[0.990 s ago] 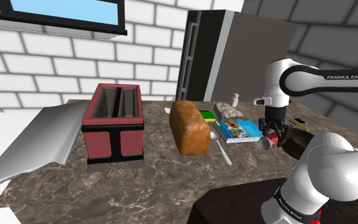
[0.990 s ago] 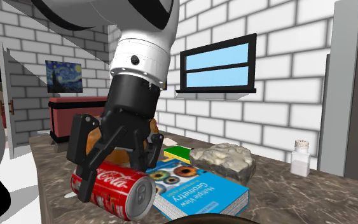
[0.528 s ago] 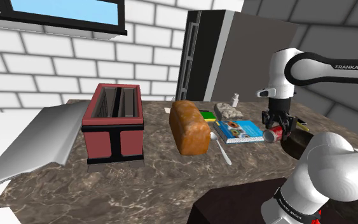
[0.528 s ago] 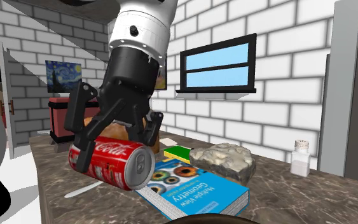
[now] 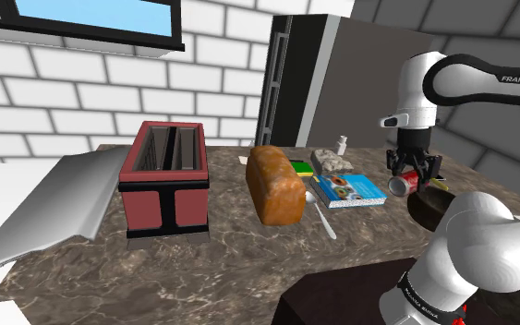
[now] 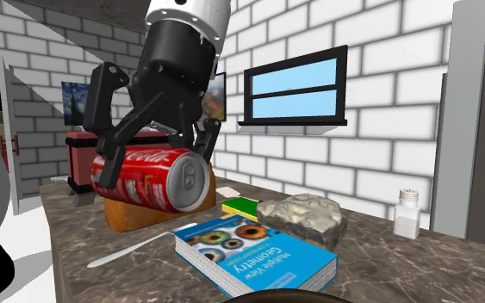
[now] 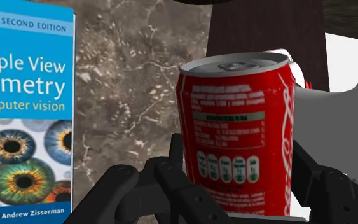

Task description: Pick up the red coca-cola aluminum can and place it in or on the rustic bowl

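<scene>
The gripper (image 5: 414,174) was seen closed on the red can (image 5: 401,185), which was carried clear of the marbled counter (image 5: 202,268) with its axis roughly level. In the second exterior view the gripper (image 6: 152,159) was clamped across the can (image 6: 146,179) near its middle, the silver lid end turned toward the camera. In the shoulder view the can was found at 3 o'clock from the blue book (image 5: 345,187), and the dark bowl (image 5: 430,207) lay just beside it at about 5 o'clock. The can is judged to be light and thin-walled, so a hard squeeze could dent it. Its smooth painted side is likely to be slippery. A hold across the round side near mid-length, as was shown, is thought best, since the 2 fingers then bear on the widest part. Whether the can was full or empty could not be told, so its weight is left open. In the wrist view the gripper (image 7: 234,191) had its fingertips covered by the can (image 7: 238,133), so the exact contact could not be made out. The book (image 7: 25,108) was cut off at the edge there. Much of the bowl was hidden behind the white arm (image 5: 484,245) in the shoulder view, and its depth and contents could not be judged.
</scene>
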